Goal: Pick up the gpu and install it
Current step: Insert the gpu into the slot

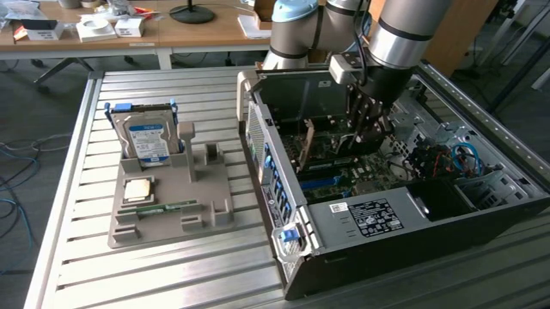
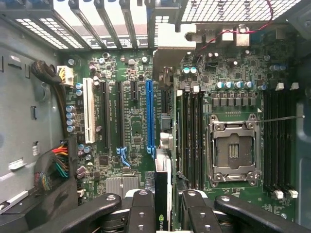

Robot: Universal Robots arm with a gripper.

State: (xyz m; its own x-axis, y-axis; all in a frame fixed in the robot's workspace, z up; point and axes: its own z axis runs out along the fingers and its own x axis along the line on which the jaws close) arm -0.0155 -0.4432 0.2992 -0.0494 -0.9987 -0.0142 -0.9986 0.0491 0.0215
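Lettering that can be read is scarce. The gpu shows a scrap of green-and-white logo on its near edge, but the frame cuts it off and no word can be made out. The hard drive carries a blue-and-white label whose print is too small to read. The same goes for the white sticker on the metal box inside the computer case.

The gripper reaches down into the open case, its fingers clamped on the gpu from both sides. In the wrist view the card is seen edge-on, a thin strip, so its faces are hidden, but its metal bracket shows at the far end, and its near end runs out of frame. In the exterior view the arm and fingers cover most of it, and it is hard to pick out from the parts around it.

The gpu's long axis runs parallel to the blue slot and points towards the slatted wall of the case. It lies just beside that slot, on the side facing the processor socket. Whether its lower edge touches the board cannot be told.

Outside the case, on the exterior view's left, a grey holder sits on the slatted metal worktop. The holder carries the upright hard drive, a square chip and a narrow green memory stick.
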